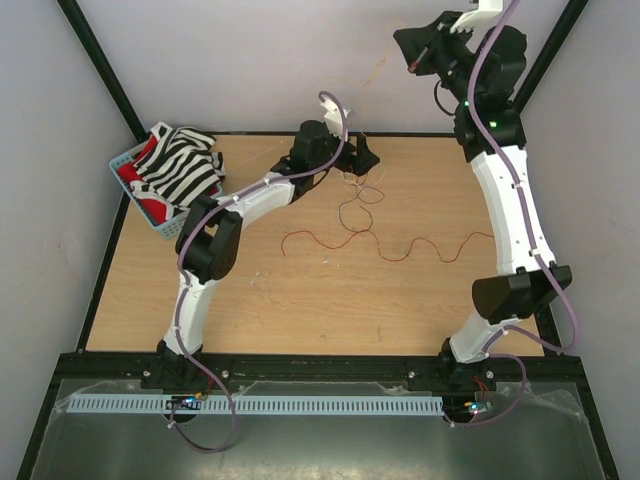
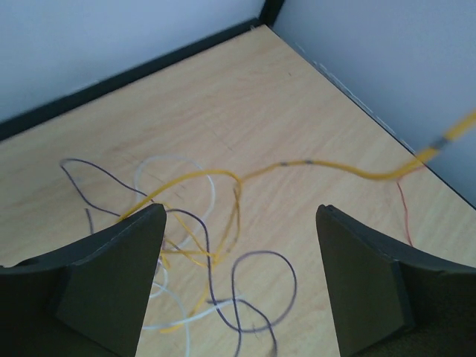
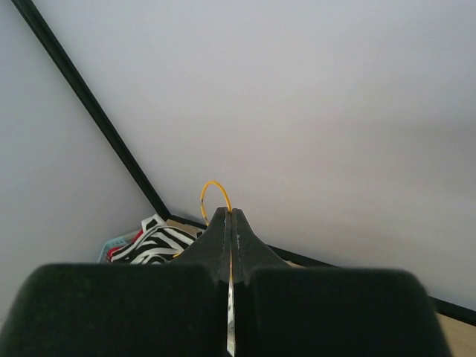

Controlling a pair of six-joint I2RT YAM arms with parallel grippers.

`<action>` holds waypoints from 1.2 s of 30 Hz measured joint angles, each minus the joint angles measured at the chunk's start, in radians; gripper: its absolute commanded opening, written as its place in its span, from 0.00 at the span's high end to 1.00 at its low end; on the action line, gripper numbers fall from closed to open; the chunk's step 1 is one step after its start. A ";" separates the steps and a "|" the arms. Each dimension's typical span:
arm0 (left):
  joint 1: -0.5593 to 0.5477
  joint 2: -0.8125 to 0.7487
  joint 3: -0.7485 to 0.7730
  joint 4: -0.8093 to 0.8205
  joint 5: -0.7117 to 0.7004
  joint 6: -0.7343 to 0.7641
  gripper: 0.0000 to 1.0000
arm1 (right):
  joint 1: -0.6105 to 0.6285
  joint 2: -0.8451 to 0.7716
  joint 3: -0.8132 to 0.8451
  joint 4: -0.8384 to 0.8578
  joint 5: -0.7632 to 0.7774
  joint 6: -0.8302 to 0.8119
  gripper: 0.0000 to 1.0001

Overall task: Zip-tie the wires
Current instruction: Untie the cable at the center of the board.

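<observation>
Wooden bench (image 1: 250, 300): wires (image 2: 212, 256), likely limp featherlight tangle, best gripped where strands cross; left claw (image 2: 242, 216) apart, right claw (image 3: 229, 216) pinching yellow wire (image 3: 213, 182).

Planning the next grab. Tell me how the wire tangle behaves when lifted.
Probably floppy: the wires lie in loose curls, and the raised yellow wire sags. Likely light: each strand is hair-thin. They cross, so lifting one may drag others.

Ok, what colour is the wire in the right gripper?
Yellow wire, clearest in the right wrist view.
</observation>
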 measured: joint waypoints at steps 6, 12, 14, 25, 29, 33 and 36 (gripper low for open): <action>0.005 0.040 0.041 0.032 -0.037 0.011 0.22 | 0.000 -0.093 -0.040 -0.006 0.031 -0.001 1.00; 0.007 0.117 0.044 0.037 -0.071 0.003 0.34 | 0.000 -0.180 -0.047 -0.004 0.040 0.001 1.00; 0.015 0.142 0.044 0.035 -0.094 -0.004 0.36 | 0.000 -0.212 -0.064 -0.003 0.045 0.003 1.00; 0.161 0.159 0.026 -0.038 -0.217 -0.079 0.42 | 0.000 -0.389 -0.195 -0.044 0.246 -0.089 1.00; 0.244 0.149 -0.018 -0.077 -0.238 -0.099 0.42 | 0.000 -0.445 -0.222 -0.064 0.358 -0.136 1.00; 0.311 0.122 -0.076 -0.102 -0.237 -0.123 0.36 | -0.001 -0.473 -0.236 -0.066 0.412 -0.167 1.00; 0.330 0.088 -0.105 -0.120 -0.204 -0.130 0.27 | -0.001 -0.469 -0.245 -0.066 0.397 -0.179 1.00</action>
